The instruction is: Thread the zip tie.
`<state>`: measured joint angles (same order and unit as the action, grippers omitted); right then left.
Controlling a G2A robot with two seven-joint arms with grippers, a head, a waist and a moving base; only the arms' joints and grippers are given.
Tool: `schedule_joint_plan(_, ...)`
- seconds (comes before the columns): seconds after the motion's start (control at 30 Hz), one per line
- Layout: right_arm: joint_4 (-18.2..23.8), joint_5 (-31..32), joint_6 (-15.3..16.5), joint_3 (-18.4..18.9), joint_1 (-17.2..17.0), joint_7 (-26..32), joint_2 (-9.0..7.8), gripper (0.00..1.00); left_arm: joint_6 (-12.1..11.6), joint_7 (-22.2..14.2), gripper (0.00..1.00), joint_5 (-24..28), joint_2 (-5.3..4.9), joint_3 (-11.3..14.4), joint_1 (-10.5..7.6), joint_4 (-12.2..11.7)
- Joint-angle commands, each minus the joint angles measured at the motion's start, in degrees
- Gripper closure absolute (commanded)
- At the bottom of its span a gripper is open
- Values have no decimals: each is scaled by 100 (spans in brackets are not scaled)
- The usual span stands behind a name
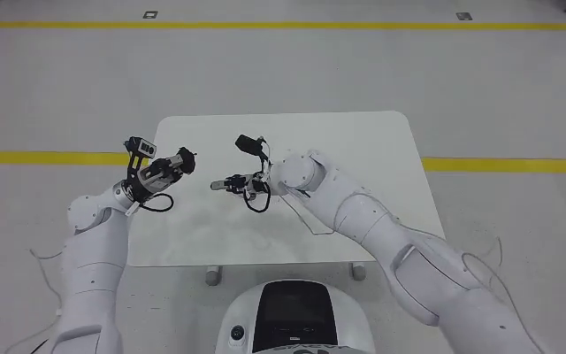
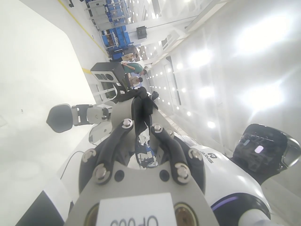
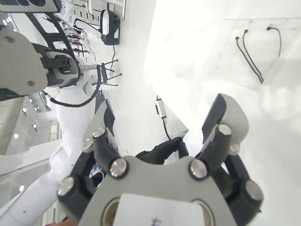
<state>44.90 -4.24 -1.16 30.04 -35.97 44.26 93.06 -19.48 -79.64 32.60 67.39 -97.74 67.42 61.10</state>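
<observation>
Three black zip ties (image 3: 249, 55) lie on a clear tray (image 3: 258, 28) on the white table (image 1: 354, 142). My right gripper (image 3: 162, 109) hovers above the table to one side of the tray, open, with nothing between its fingers. The top view has it (image 1: 219, 185) near the table's middle, pointing left. My left gripper (image 1: 186, 159) is raised over the table's left part, facing the right one, a short gap apart. Its black pads (image 2: 142, 97) are pressed together, shut; I cannot tell whether a tie is between them. The right gripper (image 2: 58, 118) sits just beyond it.
A thin cable shows under my right forearm near the table's front. A black cable loop (image 1: 159, 203) hangs from the left wrist. The back and right of the table are bare white surface. Floor with yellow lines (image 1: 53, 157) surrounds the table.
</observation>
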Motion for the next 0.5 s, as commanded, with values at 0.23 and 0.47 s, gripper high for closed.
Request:
schedule_joint_plan(0.23,45,299,-47,-26,-57,-440,27,0,0,0,100,0,0,0,0,0)
schedule_joint_plan(0.47,-498,796,80,-420,151,-988,426,0,0,0,100,0,0,0,0,0)
